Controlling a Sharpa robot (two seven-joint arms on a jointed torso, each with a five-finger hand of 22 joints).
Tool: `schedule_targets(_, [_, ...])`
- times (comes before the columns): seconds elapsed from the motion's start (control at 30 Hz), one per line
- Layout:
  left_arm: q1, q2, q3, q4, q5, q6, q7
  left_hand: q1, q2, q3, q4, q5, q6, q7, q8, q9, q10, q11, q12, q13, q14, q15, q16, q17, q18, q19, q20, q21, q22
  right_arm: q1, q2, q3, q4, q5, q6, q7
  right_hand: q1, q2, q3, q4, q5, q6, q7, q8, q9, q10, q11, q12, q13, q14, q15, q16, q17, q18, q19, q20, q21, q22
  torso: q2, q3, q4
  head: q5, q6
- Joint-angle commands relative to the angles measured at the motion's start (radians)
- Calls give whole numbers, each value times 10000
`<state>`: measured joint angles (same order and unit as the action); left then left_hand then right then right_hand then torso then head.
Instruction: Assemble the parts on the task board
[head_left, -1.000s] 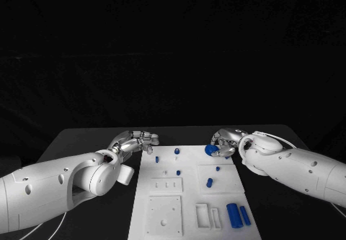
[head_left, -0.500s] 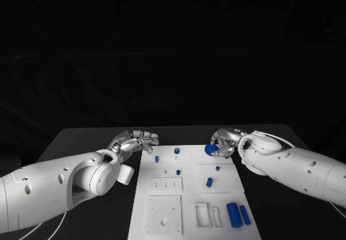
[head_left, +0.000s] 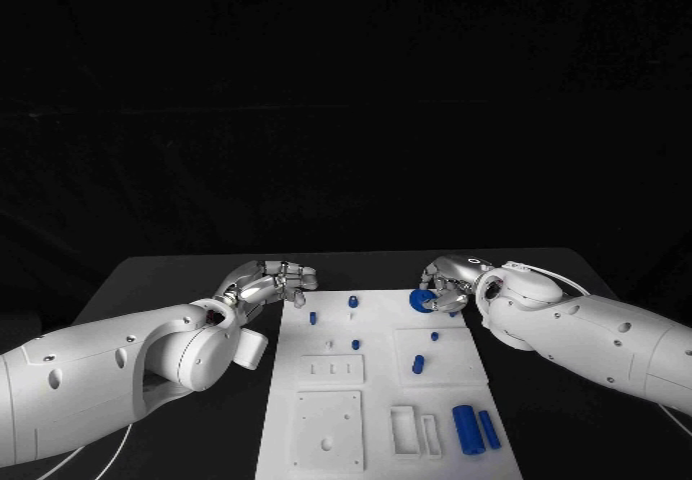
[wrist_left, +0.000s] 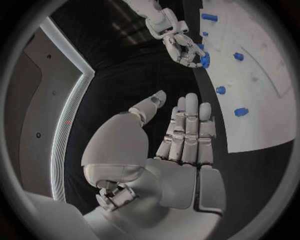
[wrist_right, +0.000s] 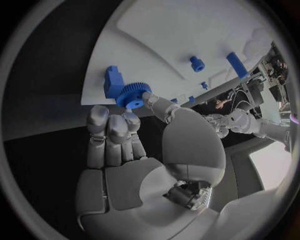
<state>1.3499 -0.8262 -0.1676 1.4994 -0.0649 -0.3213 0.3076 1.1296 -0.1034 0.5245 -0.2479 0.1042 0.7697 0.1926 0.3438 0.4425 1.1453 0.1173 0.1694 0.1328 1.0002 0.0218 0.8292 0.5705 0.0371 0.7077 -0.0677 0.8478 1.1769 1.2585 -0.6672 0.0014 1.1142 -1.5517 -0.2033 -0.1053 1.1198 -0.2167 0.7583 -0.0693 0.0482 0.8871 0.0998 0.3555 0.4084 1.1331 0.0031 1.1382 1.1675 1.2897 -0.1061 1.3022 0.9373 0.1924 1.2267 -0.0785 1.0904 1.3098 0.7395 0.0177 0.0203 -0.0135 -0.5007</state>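
The white task board (head_left: 329, 400) lies in the middle of the black table. My right hand (head_left: 450, 280) is at its far right corner and pinches a blue toothed gear (head_left: 423, 299) between thumb and fingertips. In the right wrist view the gear (wrist_right: 132, 95) sits right beside a blue block (wrist_right: 113, 81) at the board's edge. My left hand (head_left: 274, 280) hovers off the far left corner of the board. In the left wrist view its fingers (wrist_left: 187, 130) are straight, the thumb is apart and the palm holds nothing.
Small blue pegs (head_left: 353, 301) (head_left: 313, 319) (head_left: 356, 344) stand on the board's far half, and more (head_left: 418, 365) to the right. Two blue cylinders (head_left: 466, 428) lie near the front right, beside white rectangular frames (head_left: 411, 432). Black table (head_left: 173, 285) surrounds the board.
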Motion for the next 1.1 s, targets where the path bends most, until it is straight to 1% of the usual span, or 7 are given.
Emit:
schedule_targets(0.03, [7, 7, 8, 22, -30, 6, 75, -105, 23, 36, -53, -34, -66, 28, -45, 9, 26, 45, -68, 10, -60, -13, 52, -18, 141, -56, -102, 64, -16, -133, 4, -88, -71, -47, 726, -31, -124, -73, 58, 27, 20, 753, 112, -65, -5, -29, -46, -69, -21, -19, -37, -70, 21, 694, -58, 1, 30, 134, 0, 5, -1, -6, 0])
schedule_targets(0.27, [7, 4, 8, 26, -30, 2, 69, -109, 19, 39, -57, -34, -69, 29, -46, 11, 24, 46, -70, 10, -63, -13, 52, -20, 141, -59, -102, 67, -18, -133, 5, -88, -59, -95, 690, -39, -106, -67, 101, 19, 19, 746, 117, -72, -6, -38, -41, -76, -23, -17, -31, -81, 29, 694, -66, 1, 32, 133, 3, 1, 1, -10, -6])
schedule_targets(0.43, [7, 2, 8, 23, -30, -4, 61, -110, 15, 42, -63, -35, -73, 30, -49, 12, 22, 47, -71, 10, -65, -12, 53, -22, 141, -62, -101, 70, -20, -133, 3, -89, -18, -475, 481, -24, -80, -110, 140, -16, 19, 750, 120, -74, -4, -44, -38, -78, -25, -13, -27, -92, 41, 694, -75, 0, 40, 134, 2, -1, 5, -14, 5])
schedule_targets(0.7, [7, -10, 8, 30, -30, -31, 64, -113, 15, 48, -68, -34, -79, 33, -52, 13, 20, 48, -73, 11, -68, -11, 54, -25, 141, -66, -101, 73, -23, -133, -6, -96, 84, -1365, -262, -12, -20, -155, 234, -82, 45, 831, 108, -44, 12, -17, -47, -69, -30, 4, -32, -112, 70, 694, -70, 0, 62, 132, 2, -2, 10, -25, 27])
schedule_targets(0.9, [7, -14, 8, 72, -475, -85, 97, -111, 28, 58, -69, -29, -80, 33, -53, 15, 23, 46, -71, 12, -67, -12, 56, -27, 142, -67, -101, 78, -26, -134, -41, -97, 205, -1931, -762, -89, -79, -252, 332, -80, 322, 1012, 54, 18, 40, 23, -96, -63, -41, 36, -78, -133, 118, 694, -46, 13, 100, 129, -4, -8, 5, -24, 46])
schedule_targets(0.97, [7, -14, 8, 71, -475, -96, 101, -112, 28, 60, -70, -28, -82, 34, -54, 16, 23, 47, -72, 12, -67, -11, 57, -27, 142, -67, -100, 79, -26, -133, -80, -97, 316, -2233, -947, -139, -76, -281, 358, -93, 385, 1033, 45, 19, 42, 36, -106, -61, -44, 43, -87, -138, 131, 694, -36, 9, 111, 128, -5, -9, 5, -17, 89])
schedule_targets(1.1, [7, -44, 8, 61, -474, -168, 102, -114, 28, 62, -71, -27, -84, 35, -55, 17, 22, 47, -72, 13, -68, -11, 58, -28, 142, -69, -100, 81, -28, -127, -194, -96, 700, -2653, -1316, -324, -18, -346, 424, -140, 375, 1089, 28, 32, 48, 64, -122, -58, -50, 59, -101, -148, 154, 694, -15, -2, 132, 126, -14, -4, -2, -15, 61])
